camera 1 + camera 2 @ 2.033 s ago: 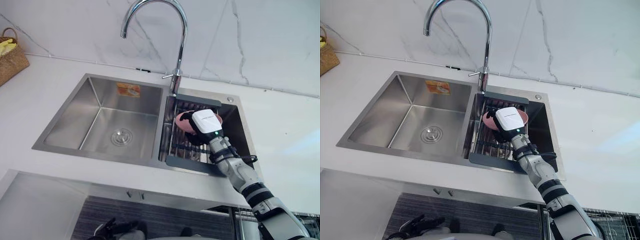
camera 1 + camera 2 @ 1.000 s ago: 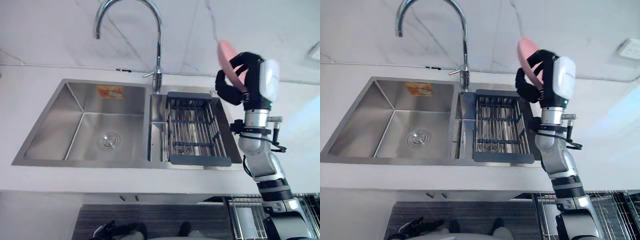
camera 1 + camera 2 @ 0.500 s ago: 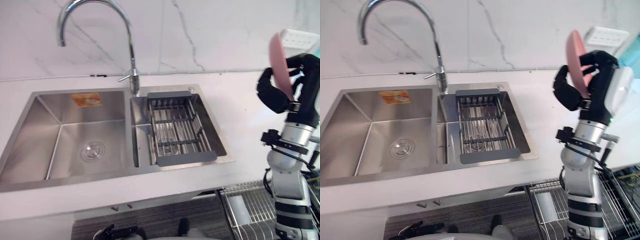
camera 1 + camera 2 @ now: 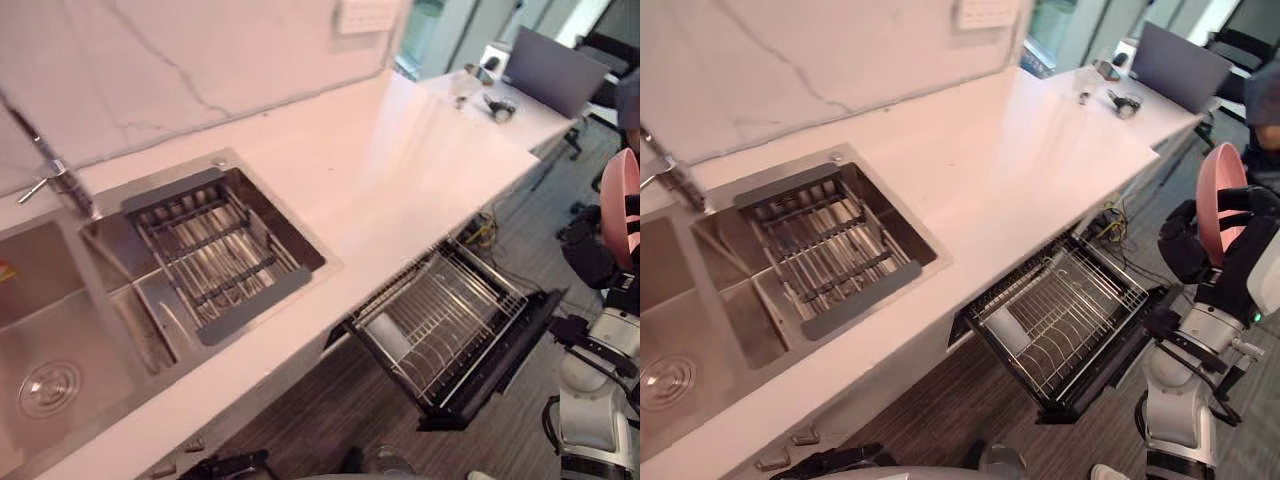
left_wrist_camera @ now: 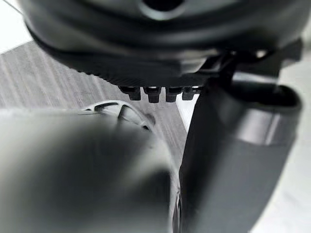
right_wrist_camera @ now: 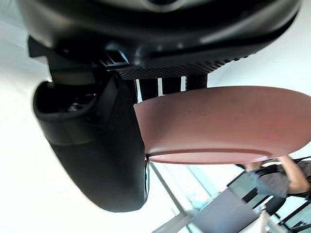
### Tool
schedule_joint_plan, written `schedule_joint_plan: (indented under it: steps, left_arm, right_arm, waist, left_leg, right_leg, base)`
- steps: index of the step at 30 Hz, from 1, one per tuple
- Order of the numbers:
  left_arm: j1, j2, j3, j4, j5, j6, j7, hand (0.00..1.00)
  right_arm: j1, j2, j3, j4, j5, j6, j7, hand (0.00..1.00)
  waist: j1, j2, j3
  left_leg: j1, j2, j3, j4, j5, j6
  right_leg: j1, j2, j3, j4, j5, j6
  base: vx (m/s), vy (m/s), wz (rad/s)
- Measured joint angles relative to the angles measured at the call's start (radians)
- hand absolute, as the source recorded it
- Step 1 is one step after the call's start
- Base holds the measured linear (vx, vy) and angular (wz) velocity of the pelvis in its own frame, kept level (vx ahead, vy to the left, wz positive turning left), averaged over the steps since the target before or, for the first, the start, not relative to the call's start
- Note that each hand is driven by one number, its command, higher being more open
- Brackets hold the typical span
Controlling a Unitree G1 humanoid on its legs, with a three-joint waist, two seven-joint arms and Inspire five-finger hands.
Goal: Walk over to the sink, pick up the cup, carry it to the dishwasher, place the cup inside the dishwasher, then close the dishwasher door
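**A:** Where is the cup?

**B:** The pink cup is held up at about 3 o'clock in the head views, a shallow thing tipped on its edge. The right hand grips it, dark fingers curled round its rim. In the right wrist view the thumb lies against its side.

**A:** And the dishwasher?

**B:** It is open. Its wire rack is pulled out over the lowered door, toward 8 o'clock from the hand and well apart from the cup.

**A:** What else is around?

**B:** The white counter runs from 7 o'clock up to 1 o'clock. The steel sink is at 9 o'clock, with a grey drain basket sitting in its right-hand basin. A laptop stands on a table at 1 o'clock, and a person shows past the cup in the right wrist view.

**A:** The other hand?

**B:** The left hand is low over the dark floor. I cannot tell whether it is open or closed.
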Motion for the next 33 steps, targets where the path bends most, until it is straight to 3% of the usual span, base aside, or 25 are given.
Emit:
schedule_joint_plan:
  steps: [2,6,14,20,33]
  left_arm:
    - [-0.001,-0.009,0.0,-0.002,-0.037,0.0,0.012,1.0]
    - [0.0,-0.032,0.0,-0.011,-0.051,0.003,0.03,1.0]
    - [0.002,-0.062,0.0,-0.049,-0.048,0.004,0.013,1.0]
    - [0.007,-0.081,-0.008,-0.073,-0.044,0.004,-0.019,1.0]
    - [-0.035,-0.085,-0.068,-0.091,-0.058,-0.03,-0.066,1.0]
  right_arm:
    - [0.021,0.002,0.038,0.027,-0.028,0.0,0.011,0.0]
    - [0.061,0.002,0.058,0.067,-0.039,-0.003,0.037,0.0]
    - [0.093,0.013,0.104,0.175,-0.083,-0.036,0.119,0.0]
    - [0.032,0.004,0.185,0.309,-0.109,-0.032,0.163,0.0]
    - [-0.252,-0.152,0.229,0.603,-0.106,0.142,0.081,0.0]
  waist:
    - [-0.004,0.011,0.005]
    - [-0.006,0.049,0.023]
    - [-0.012,0.099,0.072]
    - [-0.003,0.159,0.11]
    - [0.027,0.256,0.238]
  left_leg:
    - [-0.01,0.031,0.004,0.033,-0.002,-0.01]
    - [-0.014,0.056,0.005,0.03,0.026,-0.024]
    - [-0.006,0.021,-0.045,-0.031,0.077,-0.01]
    - [-0.01,-0.017,-0.091,-0.062,0.094,0.011]
    - [-0.102,-0.06,-0.196,-0.064,0.133,0.047]
  right_leg:
    - [0.014,0.033,-0.002,-0.056,0.043,-0.006]
    - [0.017,0.064,0.002,-0.078,0.059,-0.027]
    - [0.04,0.055,-0.044,-0.09,0.07,-0.033]
    - [0.05,0.031,-0.088,-0.08,0.072,-0.023]
    - [-0.01,0.003,-0.127,-0.026,0.067,-0.015]
  base:
    - [-0.1,-0.147,-0.28]
    - [-0.11,-0.105,-0.06]
    - [-0.06,0.044,0.19]
    - [-0.02,0.1,0.24]
    - [-0.01,0.062,0.22]
